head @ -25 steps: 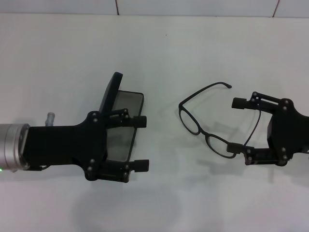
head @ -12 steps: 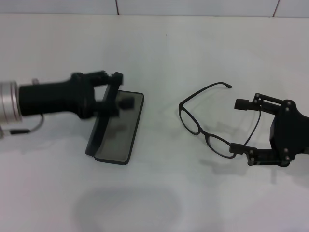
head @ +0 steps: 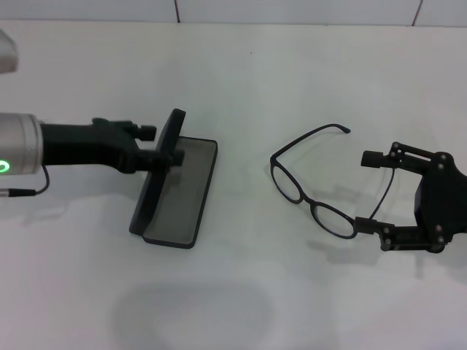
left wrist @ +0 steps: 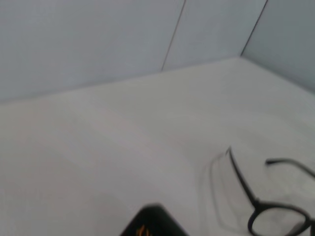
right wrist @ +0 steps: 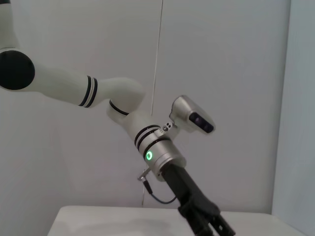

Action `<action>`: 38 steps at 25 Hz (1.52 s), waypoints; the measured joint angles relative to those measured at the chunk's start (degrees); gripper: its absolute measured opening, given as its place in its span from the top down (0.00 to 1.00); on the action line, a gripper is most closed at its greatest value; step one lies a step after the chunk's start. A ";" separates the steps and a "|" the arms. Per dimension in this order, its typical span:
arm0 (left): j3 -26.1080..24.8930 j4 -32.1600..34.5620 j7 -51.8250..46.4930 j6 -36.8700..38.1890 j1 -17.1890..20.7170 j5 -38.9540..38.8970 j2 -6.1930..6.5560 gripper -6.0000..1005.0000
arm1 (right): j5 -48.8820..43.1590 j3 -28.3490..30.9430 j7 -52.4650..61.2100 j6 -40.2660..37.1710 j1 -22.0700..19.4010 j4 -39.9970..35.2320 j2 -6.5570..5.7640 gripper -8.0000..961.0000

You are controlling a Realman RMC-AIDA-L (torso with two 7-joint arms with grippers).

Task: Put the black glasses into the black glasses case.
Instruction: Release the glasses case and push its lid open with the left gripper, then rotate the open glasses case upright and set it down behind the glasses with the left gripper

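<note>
Now holding lid of flat black hinged glasses case (head: 179, 191) up with left gripper (head: 166, 149), jaws clamped; right gripper (head: 368, 191) spread apart above temple of thin-framed black glasses (head: 315, 186). Next: lower, close, lift, carry to case.

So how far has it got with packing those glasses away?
Done: the flat black glasses case lies open, grey lining up, with the left gripper at its raised lid. In hand: the open right gripper hovers above one temple arm of the thin black glasses, which rest on the white table. Left: grasping them and placing them inside.
</note>
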 joint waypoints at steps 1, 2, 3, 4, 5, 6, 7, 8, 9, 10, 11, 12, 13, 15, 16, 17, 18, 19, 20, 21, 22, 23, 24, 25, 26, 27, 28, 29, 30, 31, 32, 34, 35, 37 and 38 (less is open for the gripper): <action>-0.30 0.36 -0.50 -0.01 0.01 1.23 -0.60 0.16 | 0.00 0.02 -0.04 0.00 -0.02 -0.04 0.00 0.12; -0.35 0.56 -1.04 0.00 -0.03 2.49 -1.09 0.16 | 0.00 0.02 -0.08 0.00 -0.02 -0.07 0.00 0.12; -0.38 0.66 -1.47 -0.01 -0.09 3.24 -1.39 0.16 | 0.00 0.02 -0.13 0.00 -0.03 -0.07 0.01 0.12; -0.40 0.71 -1.84 -0.04 -0.16 3.82 -1.58 0.16 | 0.00 0.02 -0.17 0.00 -0.04 -0.07 0.01 0.12; -0.41 0.72 -2.09 -0.11 -0.21 4.15 -1.72 0.16 | 0.00 0.02 -0.19 0.00 -0.05 -0.08 0.01 0.12; -0.43 0.67 -2.32 -0.19 -0.24 4.37 -1.86 0.16 | 0.00 0.02 -0.26 0.00 -0.05 -0.10 0.01 0.12; -0.43 0.58 -2.50 -0.23 -0.23 4.44 -1.98 0.17 | 0.00 0.02 -0.42 0.00 -0.05 -0.10 0.01 0.12; -0.43 0.57 -2.68 -0.27 -0.24 4.51 -2.06 0.18 | 0.00 0.02 -0.57 0.00 -0.05 -0.11 0.00 0.12; -0.44 0.60 -2.93 -0.31 -0.21 4.61 -2.21 0.19 | 0.01 0.02 -0.85 0.00 -0.07 -0.10 -0.02 0.12; -0.45 0.73 -3.16 -0.34 -0.17 4.71 -2.29 0.20 | 0.01 0.02 -1.13 -0.01 -0.09 -0.05 -0.05 0.12; -0.45 0.85 -3.32 -0.38 -0.13 4.84 -2.34 0.20 | 0.01 0.02 -1.37 -0.01 -0.12 0.06 -0.05 0.12; -0.46 0.87 -3.41 -0.41 -0.12 5.04 -2.36 0.21 | 0.01 0.02 -1.55 -0.01 -0.13 0.13 -0.06 0.12; -0.46 0.89 -3.59 -0.57 -0.12 5.31 -2.40 0.22 | 0.02 0.02 -1.71 -0.01 -0.14 0.18 -0.07 0.12; -0.41 0.92 -4.13 -1.22 -0.19 6.32 -2.52 0.24 | 0.03 0.02 -1.73 0.00 -0.14 0.06 -0.06 0.12; -0.35 0.92 -4.37 -1.55 -0.27 6.92 -2.58 0.24 | 0.03 0.02 -1.74 0.01 -0.14 0.03 -0.03 0.12; -0.23 0.95 -4.65 -1.90 -0.45 7.60 -2.71 0.25 | 0.03 0.02 -1.74 0.01 -0.14 0.03 -0.02 0.12; -0.18 0.97 -4.70 -1.94 -0.57 7.87 -2.75 0.26 | 0.04 0.02 -1.74 0.02 -0.14 0.07 -0.03 0.12; -0.05 0.99 -4.74 -1.97 -0.71 8.22 -2.80 0.27 | 0.04 0.02 -1.74 0.02 -0.16 0.17 -0.07 0.12; 0.10 0.98 -4.80 -1.97 -0.87 8.45 -2.81 0.28 | 0.04 0.02 -1.74 0.03 -0.20 0.23 -0.08 0.12; 0.21 0.97 -5.02 -1.98 -1.06 8.67 -2.81 0.28 | 0.04 0.02 -1.75 0.04 -0.30 0.24 -0.10 0.12; 0.26 0.93 -5.22 -1.98 -1.24 8.81 -2.81 0.29 | 0.04 0.02 -1.75 0.04 -0.41 0.24 -0.10 0.12; 0.25 0.76 -5.62 -1.97 -1.54 8.99 -2.81 0.30 | 0.04 0.02 -1.75 0.05 -0.54 0.17 -0.10 0.12; 0.26 0.59 -6.02 -1.88 -1.80 9.05 -2.79 0.31 | 0.04 0.02 -1.75 0.06 -0.65 0.03 -0.10 0.12; 0.26 0.44 -6.34 -1.75 -2.03 9.10 -2.76 0.32 | 0.04 0.02 -1.75 0.08 -0.74 -0.05 -0.10 0.12; 0.26 0.38 -6.70 -1.55 -2.26 9.16 -2.71 0.32 | 0.04 0.02 -1.77 0.11 -0.79 -0.05 -0.11 0.12; 0.27 0.34 -6.95 -1.37 -2.45 9.18 -2.68 0.35 | 0.04 0.03 -1.84 0.12 -0.82 -0.04 -0.12 0.12; 0.28 0.31 -7.09 -1.19 -2.68 9.19 -2.66 0.38 | 0.04 0.06 -2.14 0.13 -0.85 0.09 -0.15 0.12; 0.28 0.30 -7.10 -1.10 -2.79 9.20 -2.66 0.40 | 0.04 0.08 -2.49 0.13 -0.88 0.20 -0.16 0.12; 0.28 0.30 -7.10 -0.98 -2.96 9.21 -2.66 0.43 | 0.04 0.10 -2.76 0.14 -0.93 0.29 -0.17 0.12; 0.28 0.28 -7.10 -0.94 -3.12 9.23 -2.65 0.45 | 0.04 0.10 -2.98 0.14 -1.13 0.28 -0.17 0.12; 0.28 0.25 -7.08 -0.91 -3.39 9.27 -2.64 0.48 | 0.04 0.11 -3.10 0.13 -1.38 0.16 -0.15 0.12; 0.28 0.23 -7.03 -0.91 -3.79 9.31 -2.64 0.55 | 0.04 0.11 -3.15 -0.02 -1.93 -0.04 -0.13 0.12; 0.29 0.23 -6.96 -0.92 -4.02 9.32 -2.63 0.58 | 0.04 0.11 -3.16 -0.16 -2.17 -0.09 -0.13 0.12; 0.28 0.23 -6.58 -1.07 -4.82 9.33 -2.52 0.66 | 0.04 0.11 -3.40 -0.47 -2.73 -0.11 -0.11 0.12; 0.29 0.23 -6.19 -1.24 -5.39 9.33 -2.40 0.69 | 0.05 0.11 -3.70 -0.59 -3.06 -0.11 -0.08 0.12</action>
